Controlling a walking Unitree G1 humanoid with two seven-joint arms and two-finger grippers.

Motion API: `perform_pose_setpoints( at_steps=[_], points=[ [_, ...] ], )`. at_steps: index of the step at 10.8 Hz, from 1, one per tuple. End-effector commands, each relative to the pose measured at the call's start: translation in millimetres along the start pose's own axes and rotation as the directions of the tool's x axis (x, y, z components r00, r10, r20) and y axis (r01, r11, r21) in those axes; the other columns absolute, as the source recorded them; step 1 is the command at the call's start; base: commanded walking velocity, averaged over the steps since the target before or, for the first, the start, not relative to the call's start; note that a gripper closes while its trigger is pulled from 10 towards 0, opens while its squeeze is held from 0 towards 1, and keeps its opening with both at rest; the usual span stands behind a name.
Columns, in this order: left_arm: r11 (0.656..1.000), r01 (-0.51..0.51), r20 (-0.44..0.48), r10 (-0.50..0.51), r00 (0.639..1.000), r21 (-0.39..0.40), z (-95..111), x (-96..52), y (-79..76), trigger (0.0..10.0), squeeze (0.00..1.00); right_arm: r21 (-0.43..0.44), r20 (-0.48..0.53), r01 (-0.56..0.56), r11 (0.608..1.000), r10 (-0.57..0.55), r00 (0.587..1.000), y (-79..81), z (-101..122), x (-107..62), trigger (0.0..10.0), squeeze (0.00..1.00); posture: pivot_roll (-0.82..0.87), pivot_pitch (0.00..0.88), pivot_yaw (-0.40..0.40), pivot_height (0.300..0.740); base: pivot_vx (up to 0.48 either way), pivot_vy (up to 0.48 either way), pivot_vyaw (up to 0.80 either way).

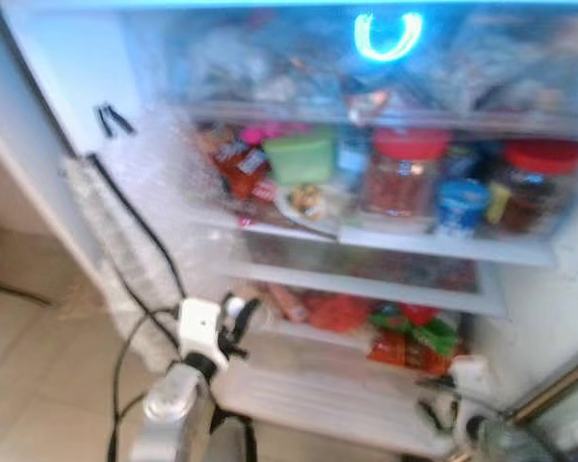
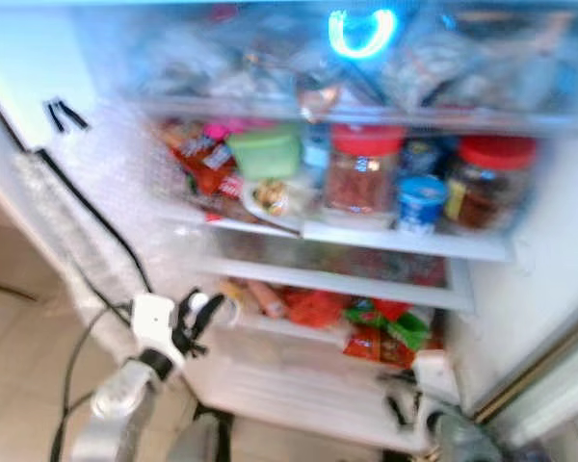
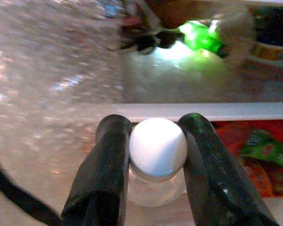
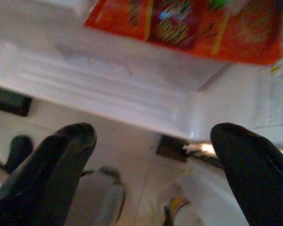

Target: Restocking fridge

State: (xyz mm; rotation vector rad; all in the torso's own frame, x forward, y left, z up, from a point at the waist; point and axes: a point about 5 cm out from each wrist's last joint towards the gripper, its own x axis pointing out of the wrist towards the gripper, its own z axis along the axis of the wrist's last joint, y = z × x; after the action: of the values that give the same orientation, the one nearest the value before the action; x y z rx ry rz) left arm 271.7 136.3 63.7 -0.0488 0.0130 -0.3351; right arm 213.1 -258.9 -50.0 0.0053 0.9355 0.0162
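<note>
The fridge stands open in front of me. My left gripper is low at the left, in front of the lower shelf, and it is shut on a small clear bottle with a white cap. The two fingers squeeze the cap from both sides. Down at the right, my right gripper hangs open by the white bottom drawer; its fingers stand wide apart with nothing between them. Red and green snack packets lie on the lower shelf.
The middle shelf holds a green tub, two red-lidded jars, a blue cup and a snack bag. Bubble wrap and a black cable run down the left wall. Tiled floor lies to the left.
</note>
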Motion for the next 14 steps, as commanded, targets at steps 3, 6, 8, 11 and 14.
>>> perform_pose_setpoints(
  at_steps=[3, 6, 8, 11, 14],
  points=[
    [1.000, 0.011, 0.051, -0.011, 0.999, -0.003, 13, 14.7, 0.2, 10.0, 0.00, 0.006, 0.007, 0.008, 1.000, -0.008, 1.000, -4.2, 3, -1.1, 10.0, 0.00, 0.01, 0.020, 0.005, 0.650, 0.000, 0.000, 0.00],
    [1.000, 0.024, 0.139, -0.026, 0.990, 0.016, 30, 36.7, 1.0, 10.0, 0.00, 0.010, 0.016, 0.000, 1.000, 0.000, 1.000, -3.8, 3, -1.2, 10.0, 0.00, -0.01, 0.026, 0.000, 0.650, 0.000, 0.000, 0.00],
    [1.000, 0.016, 0.156, -0.018, 0.988, 0.011, 35, 48.8, 3.2, 10.0, 0.00, 0.015, 0.020, 0.001, 1.000, -0.002, 1.000, -4.8, 2, -1.7, 10.0, 0.00, -0.03, 0.030, 0.000, 0.650, 0.000, 0.000, 0.00],
    [0.997, -0.056, 0.138, 0.064, 0.988, -0.061, 32, 64.8, 12.3, 10.0, 0.00, 0.027, 0.028, 0.007, 1.000, -0.007, 1.000, -8.2, 0, -3.3, 10.0, 0.00, -0.07, 0.050, -0.006, 0.650, 0.000, 0.000, 0.00],
    [0.995, -0.049, 0.154, 0.062, 0.986, -0.087, 39, 76.3, 9.8, 10.0, 0.00, 0.033, 0.031, 0.005, 0.999, -0.006, 0.999, -10.7, -3, -4.8, 10.0, 0.00, -0.10, 0.063, -0.011, 0.650, 0.000, 0.000, 0.00]
  ],
)
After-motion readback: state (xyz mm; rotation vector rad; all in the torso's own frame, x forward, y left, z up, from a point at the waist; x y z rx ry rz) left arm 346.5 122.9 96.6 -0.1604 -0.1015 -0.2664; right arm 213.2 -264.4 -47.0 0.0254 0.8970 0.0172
